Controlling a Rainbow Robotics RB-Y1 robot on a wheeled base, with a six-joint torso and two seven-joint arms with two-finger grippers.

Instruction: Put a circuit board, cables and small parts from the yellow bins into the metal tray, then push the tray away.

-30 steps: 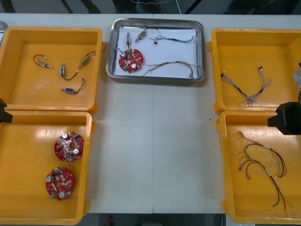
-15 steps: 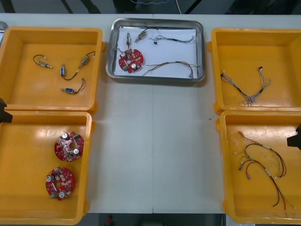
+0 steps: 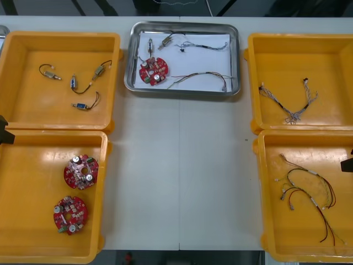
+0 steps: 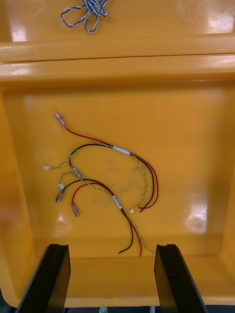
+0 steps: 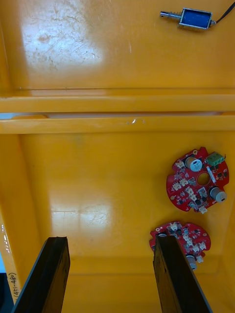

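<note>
Left tool [image 5: 109,244]: fingers wide apart, empty, over yellow bin [image 5: 98,186] near-left of metal tray [image 3: 182,91]. Tray at far centre of counter [image 3: 182,176], holds red circuit board [image 3: 153,70], cables [image 3: 201,77], small metal part [image 3: 167,40]. Tray stiff, shiny, smooth; likely slides easily. Push at near rim, centred. Right tool [image 4: 111,249]: wide apart, empty, near-right of tray.

- The left end effector [image 5: 110,244] points down, its two black fingers [image 5: 49,276] wide apart with nothing between them.
- The right end effector [image 4: 111,249] also points down, its fingers [image 4: 174,279] spread and empty.
- In the front view, the left arm [image 3: 3,132] is a dark sliver at the left edge, and the right arm [image 3: 347,163] is one at the right edge.
</note>
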